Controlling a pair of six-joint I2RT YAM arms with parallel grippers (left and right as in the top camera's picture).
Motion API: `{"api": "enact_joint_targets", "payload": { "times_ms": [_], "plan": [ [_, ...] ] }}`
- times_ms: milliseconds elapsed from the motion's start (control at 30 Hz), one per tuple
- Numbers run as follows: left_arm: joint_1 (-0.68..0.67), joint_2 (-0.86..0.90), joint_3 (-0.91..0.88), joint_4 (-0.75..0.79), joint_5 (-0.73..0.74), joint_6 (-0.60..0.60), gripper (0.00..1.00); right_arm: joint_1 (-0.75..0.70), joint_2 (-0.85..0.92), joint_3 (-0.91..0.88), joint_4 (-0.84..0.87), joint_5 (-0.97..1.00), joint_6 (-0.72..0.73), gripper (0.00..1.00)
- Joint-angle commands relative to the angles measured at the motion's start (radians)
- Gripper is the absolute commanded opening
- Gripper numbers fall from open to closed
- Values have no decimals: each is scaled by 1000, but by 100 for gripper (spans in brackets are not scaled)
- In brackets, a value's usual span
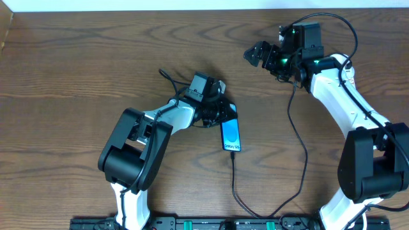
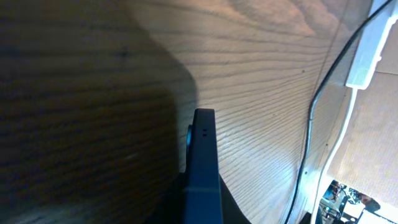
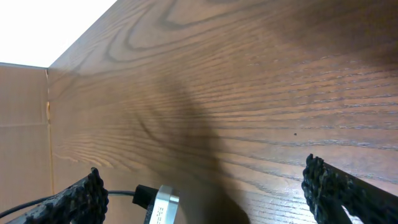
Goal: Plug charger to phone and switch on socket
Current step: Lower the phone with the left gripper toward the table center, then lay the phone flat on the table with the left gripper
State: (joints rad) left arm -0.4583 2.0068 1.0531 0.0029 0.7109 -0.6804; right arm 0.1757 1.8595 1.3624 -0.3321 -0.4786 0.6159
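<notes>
The phone (image 1: 231, 134) lies mid-table, blue screen up. My left gripper (image 1: 214, 107) is at its far end, and the left wrist view shows the phone (image 2: 203, 168) edge-on between the jaws. The black charger cable (image 1: 300, 160) runs from the phone's near end, loops by the front edge and rises to my right gripper (image 1: 259, 54). I cannot tell if its tip is in the port. My right gripper (image 3: 214, 199) is wide open above the table. Past its left finger shows the silvery camera (image 3: 163, 204) on my left wrist, with a black lead. The socket is partly behind my right arm in the overhead view.
A thin black cable (image 2: 310, 124) and a white cord with a white block (image 2: 365, 53) run along the table's right edge in the left wrist view. The arm bases and a rail (image 1: 192, 223) line the front edge. A pale wall (image 1: 192, 5) bounds the far side.
</notes>
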Motion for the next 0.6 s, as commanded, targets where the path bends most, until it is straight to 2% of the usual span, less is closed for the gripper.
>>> {"api": "enact_joint_targets", "payload": {
  "times_ms": [0,167,367,400,500,567],
  "plan": [
    [3,10,3,-7,10,-13,8,3,-18,10,-1,2,-20,99],
    [2,12,3,-7,9,-13,8,3,-18,9,-1,2,-31,99],
    [2,12,3,-7,10,-13,17,3,-18,9,-1,2,-31,99],
    [2,12,3,-7,9,-13,26,3,-18,9,-1,2,-31,99],
    [2,12,3,-7,10,-13,33,3,-18,9,-2,2,-31,99],
    [2,12,3,-11,8,-12,43,3,-18,9,-2,2,-31,99]
  ]
}}
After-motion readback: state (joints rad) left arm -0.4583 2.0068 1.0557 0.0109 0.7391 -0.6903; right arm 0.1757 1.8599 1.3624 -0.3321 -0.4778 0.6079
